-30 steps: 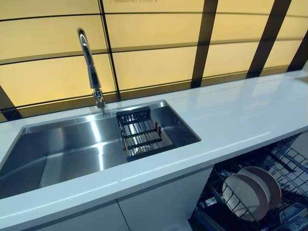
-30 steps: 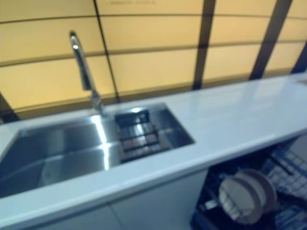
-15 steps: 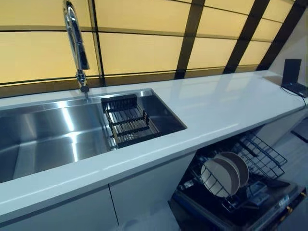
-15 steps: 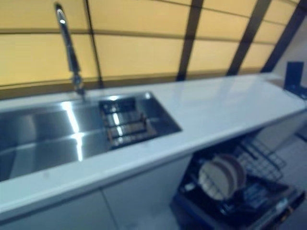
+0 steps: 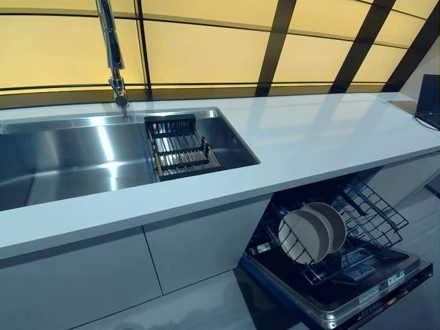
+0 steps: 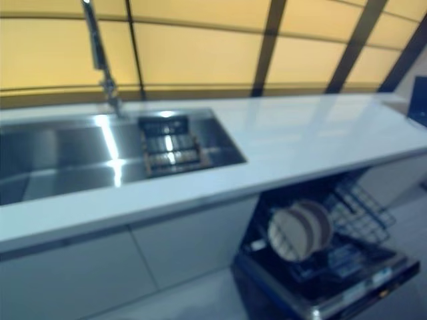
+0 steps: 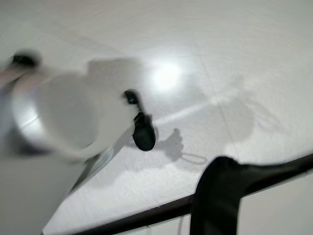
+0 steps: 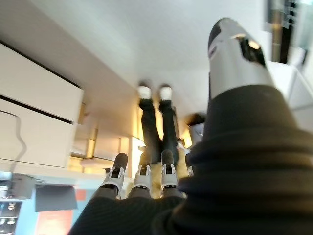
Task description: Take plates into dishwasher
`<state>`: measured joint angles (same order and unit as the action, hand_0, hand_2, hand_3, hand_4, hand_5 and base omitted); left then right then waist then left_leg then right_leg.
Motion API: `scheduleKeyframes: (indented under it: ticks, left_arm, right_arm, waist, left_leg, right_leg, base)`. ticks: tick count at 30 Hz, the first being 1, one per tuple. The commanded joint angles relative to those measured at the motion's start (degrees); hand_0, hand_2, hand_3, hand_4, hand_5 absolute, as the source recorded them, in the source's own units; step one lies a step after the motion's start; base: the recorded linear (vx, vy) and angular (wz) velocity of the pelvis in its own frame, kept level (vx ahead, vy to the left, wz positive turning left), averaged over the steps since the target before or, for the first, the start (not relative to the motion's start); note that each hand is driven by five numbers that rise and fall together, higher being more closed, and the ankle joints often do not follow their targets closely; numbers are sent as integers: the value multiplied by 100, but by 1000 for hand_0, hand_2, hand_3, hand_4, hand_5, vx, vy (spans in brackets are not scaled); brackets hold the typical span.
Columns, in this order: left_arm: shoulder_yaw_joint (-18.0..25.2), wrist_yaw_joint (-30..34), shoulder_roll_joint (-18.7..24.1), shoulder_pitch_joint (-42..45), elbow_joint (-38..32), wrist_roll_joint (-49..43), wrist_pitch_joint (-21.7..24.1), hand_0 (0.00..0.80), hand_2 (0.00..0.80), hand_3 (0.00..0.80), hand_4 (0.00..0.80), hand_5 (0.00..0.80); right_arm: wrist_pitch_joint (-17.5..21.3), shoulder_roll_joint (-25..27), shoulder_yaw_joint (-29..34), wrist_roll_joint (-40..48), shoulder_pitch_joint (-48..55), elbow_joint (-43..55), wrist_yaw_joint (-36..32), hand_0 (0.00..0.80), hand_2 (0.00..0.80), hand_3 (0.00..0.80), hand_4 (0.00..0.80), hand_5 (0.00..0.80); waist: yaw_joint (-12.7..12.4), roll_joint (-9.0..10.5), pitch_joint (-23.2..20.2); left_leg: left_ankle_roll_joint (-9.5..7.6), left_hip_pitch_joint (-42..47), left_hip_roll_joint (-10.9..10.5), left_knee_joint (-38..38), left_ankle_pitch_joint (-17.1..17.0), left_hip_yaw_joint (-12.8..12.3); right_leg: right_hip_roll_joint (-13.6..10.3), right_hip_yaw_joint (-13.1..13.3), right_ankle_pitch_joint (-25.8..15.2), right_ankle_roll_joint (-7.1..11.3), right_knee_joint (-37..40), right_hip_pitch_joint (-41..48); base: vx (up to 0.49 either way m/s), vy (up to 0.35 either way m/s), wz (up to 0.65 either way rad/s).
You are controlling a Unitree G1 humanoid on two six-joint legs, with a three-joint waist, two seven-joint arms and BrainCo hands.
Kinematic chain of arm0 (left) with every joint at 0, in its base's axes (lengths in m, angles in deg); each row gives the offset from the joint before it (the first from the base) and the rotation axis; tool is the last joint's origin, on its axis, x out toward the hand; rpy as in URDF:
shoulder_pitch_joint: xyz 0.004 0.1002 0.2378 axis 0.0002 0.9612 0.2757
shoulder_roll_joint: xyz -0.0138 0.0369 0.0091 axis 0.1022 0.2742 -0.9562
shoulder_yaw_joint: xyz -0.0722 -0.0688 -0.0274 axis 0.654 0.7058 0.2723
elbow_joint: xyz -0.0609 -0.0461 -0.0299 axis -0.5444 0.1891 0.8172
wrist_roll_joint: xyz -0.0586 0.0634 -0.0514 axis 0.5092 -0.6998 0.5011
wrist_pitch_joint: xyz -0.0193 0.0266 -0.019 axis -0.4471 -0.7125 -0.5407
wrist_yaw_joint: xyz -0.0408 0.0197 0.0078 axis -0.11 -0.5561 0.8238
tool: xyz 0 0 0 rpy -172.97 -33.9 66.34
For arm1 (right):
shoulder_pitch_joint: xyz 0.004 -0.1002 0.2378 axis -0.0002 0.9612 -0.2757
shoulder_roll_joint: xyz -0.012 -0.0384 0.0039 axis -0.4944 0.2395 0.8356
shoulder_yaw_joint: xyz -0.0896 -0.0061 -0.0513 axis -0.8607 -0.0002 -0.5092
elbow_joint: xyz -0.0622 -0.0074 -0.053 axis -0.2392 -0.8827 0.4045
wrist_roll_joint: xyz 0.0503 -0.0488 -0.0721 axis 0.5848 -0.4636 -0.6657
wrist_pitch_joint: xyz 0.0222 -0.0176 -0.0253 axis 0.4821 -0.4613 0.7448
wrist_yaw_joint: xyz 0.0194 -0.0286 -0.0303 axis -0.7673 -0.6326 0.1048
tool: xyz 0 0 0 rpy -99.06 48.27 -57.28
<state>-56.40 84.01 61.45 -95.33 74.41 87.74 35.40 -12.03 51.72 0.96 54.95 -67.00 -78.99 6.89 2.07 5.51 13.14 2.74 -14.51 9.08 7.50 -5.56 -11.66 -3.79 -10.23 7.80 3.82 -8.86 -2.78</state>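
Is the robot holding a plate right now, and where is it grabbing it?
The right hand holds nothing. The left hand is too blurred to tell. The plates stand in the dishwasher.

Both eye views overlook counter (image 5: 323, 137); wrist views seemingly face floor.

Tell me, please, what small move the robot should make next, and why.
Probably bring the right hand down toward the pulled-out dishwasher rack to slide it in. The plates already stand in it, no plate shows in the sink or on the counter, and that hand is open and empty.
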Motion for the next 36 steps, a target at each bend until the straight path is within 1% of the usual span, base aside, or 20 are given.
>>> scheduleKeyframes:
  ticks: [1, 3, 7, 8, 10, 12, 14, 16, 17, 18, 19, 20, 21, 22, 24, 26, 31, 32, 35, 36]
  left_arm:
    - [-23, -2, 58, -151, 36, -65, 57, 0, 0, 0, 0, 0]
    - [-8, -11, 137, -155, 23, -38, -30, 0, 0, 0, 0, 0]
    - [186, -89, 146, 29, 59, 337, -70, 0, 0, 0, 0, 0]
    - [308, -79, 68, 187, 50, 442, -47, 0, 0, 0, 0, 0]
    - [449, -136, -71, 350, 35, 486, -36, 0, 0, 0, 0, 0]
    - [575, -37, -156, 449, 73, 395, -26, 0, 0, 0, 0, 0]
    - [590, 11, -186, 456, 81, 309, -43, 0, 0, 0, 0, 0]
    - [620, 28, -214, 460, 118, 250, -20, 0, 0, 0, 0, 0]
    - [620, 28, -214, 460, 118, 250, -20, 0, 0, 0, 0, 0]
    - [692, 45, -290, 461, 205, 67, 101, 0, 0, 0, 0, 0]
    - [673, 81, -306, 461, 185, 4, 128, 0, 0, 0, 0, 0]
    - [646, 67, -331, 476, 132, 30, 142, 0, 0, 0, 0, 0]
    - [611, 48, -325, 472, 83, 63, 120, 0, 0, 0, 0, 0]
    - [444, -5, -283, 345, -12, 238, 19, 0, 0, 0, 0, 0]
    - [404, -38, -246, 133, -9, 295, 75, 0, 0, 0, 0, 0]
    - [410, -35, -274, 140, 5, 203, 170, 0, 0, 0, 0, 0]
    - [381, 84, -288, 284, 44, 130, 343, 0, 0, 0, 0, 0]
    - [358, 92, -289, 349, 33, 203, 322, 0, 0, 0, 0, 0]
    - [428, 171, -303, 485, -30, 361, 185, 0, 0, 0, 0, 0]
    - [503, 142, -298, 605, -76, 405, 42, 0, 0, 0, 0, 0]
  right_arm:
    - [84, 161, -83, 211, -176, 102, -45, 0, 0, 0, 0, 0]
    - [108, -49, -225, 398, -244, 152, 3, 0, 0, 0, 0, 0]
    - [-100, -300, -351, 482, -324, 285, -209, 0, 0, 0, 0, 0]
    - [-208, -332, -393, 344, -345, 237, -338, 0, 0, 0, 0, 0]
    - [-249, -376, -445, 74, -366, 51, -622, 0, 0, 0, 0, 0]
    - [-386, -484, -674, -502, -389, -108, -1135, 0, 0, 0, 0, 0]
    - [-418, -538, -721, -275, -356, -171, -1095, 0, 0, 0, 0, 0]
    - [-387, -562, -688, -145, -324, -214, -1031, 0, 0, 0, 0, 0]
    - [-387, -562, -688, -145, -324, -214, -1031, 0, 0, 0, 0, 0]
    - [-290, -598, -499, -100, -199, -297, -993, 0, 0, 0, 0, 0]
    - [-289, -598, -442, -27, -107, -249, -880, 0, 0, 0, 0, 0]
    - [-303, -626, -367, -63, -14, -175, -796, 0, 0, 0, 0, 0]
    - [-298, -636, -337, -17, 23, -176, -758, 0, 0, 0, 0, 0]
    - [-415, -686, -275, 346, 126, -88, -613, 0, 0, 0, 0, 0]
    - [-489, -982, -244, 573, 104, -60, -375, 0, 0, 0, 0, 0]
    - [-499, -1050, -257, 608, 108, -127, -342, 0, 0, 0, 0, 0]
    - [-592, -1002, -252, 418, 52, -368, -509, 0, 0, 0, 0, 0]
    - [-516, -992, -283, 269, 28, -466, -695, 0, 0, 0, 0, 0]
    - [-425, -1008, -293, 124, 85, -338, -725, 0, 0, 0, 0, 0]
    - [-387, -1053, -279, 216, 116, -198, -695, 0, 0, 0, 0, 0]
  waist:
    - [-101, -26, 146]
    - [-158, -82, 119]
    - [-234, -275, 184]
    - [-263, -329, 222]
    - [-282, -343, 290]
    - [-262, -266, 268]
    - [-176, -80, 243]
    - [-114, 3, 206]
    - [-114, 3, 206]
    - [102, -10, -24]
    - [176, -102, -109]
    - [251, -264, -148]
    - [323, -368, -170]
    - [438, -525, -125]
    - [433, -496, 161]
    - [408, -468, 291]
    - [301, -425, 323]
    - [257, -385, 322]
    - [173, -367, 326]
    - [62, -390, 357]
  left_leg:
    - [-223, -61, -264, 18, 458, -34]
    - [-178, -91, -253, -108, 346, 71]
    - [136, -124, -11, -499, -157, 239]
    - [242, -120, 77, -849, -328, 192]
    - [261, -164, 76, -824, -374, 183]
    - [118, -73, -99, 21, 41, 175]
    - [-91, 114, -296, 1011, 734, 108]
    - [-193, 273, -396, 1467, 1118, 50]
    - [-193, 273, -396, 1467, 1118, 50]
    - [-203, 1137, -648, 1975, 1366, 65]
    - [-167, 1388, -811, 2095, 1341, 276]
    - [-163, 1733, -998, 1644, 1506, 537]
    - [-146, 2045, -984, 1238, 1507, 524]
    - [-241, 2242, -1056, 287, 1594, 450]
    - [-387, 2034, -1250, -45, 1705, 598]
    - [-373, 1987, -1278, -75, 1698, 631]
    - [-420, 1907, -1343, -322, 1591, 700]
    - [-484, 1870, -1431, -382, 1597, 632]
    - [-488, 1852, -1446, -418, 1536, 529]
    - [-506, 1741, -1349, -401, 1461, 408]
  right_leg:
    - [-1, 230, 131, 132, -138, 529]
    - [67, 188, 294, 63, -317, 511]
    - [342, 126, 559, -193, -513, 449]
    - [453, 120, 533, -242, -412, 539]
    - [505, 101, 416, -274, -185, 695]
    - [343, -59, 92, -319, 131, 598]
    - [77, -207, -225, -326, 377, 480]
    - [-35, -286, -363, -308, 494, 429]
    - [-35, -286, -363, -308, 494, 429]
    - [-19, -403, -469, -358, 477, 156]
    - [74, -422, -399, -422, 314, -7]
    - [222, -440, -298, -418, -46, -311]
    - [315, -494, -251, -424, -230, -465]
    - [383, -649, -229, -379, -564, -815]
    - [286, -622, -787, -50, -681, -1261]
    - [236, -608, -979, 62, -472, -1262]
    - [190, -600, -1085, 125, -9, -1128]
    - [125, -715, -1230, 202, 53, -1177]
    - [106, -908, -1115, 168, -97, -1131]
    - [-134, -948, -1143, 212, -404, -1132]
  base:
    - [-228, -168, 9]
    - [-228, -196, -1]
    - [-150, -210, 1]
    - [-93, -201, 7]
    - [-194, -218, 16]
    - [-344, -177, 24]
    - [-248, -84, 22]
    - [-118, -33, 32]
    - [-227, -7, 21]
    - [-255, 1, 16]
    - [-336, 32, 47]
    - [-208, 50, 59]
    - [-345, 90, 51]
    - [-366, 75, 56]
    - [-426, 33, 120]
    - [-278, 3, 80]
    - [-174, 62, 23]
    - [-135, 129, -8]
    - [-141, 97, -17]
    - [-205, 9, -40]
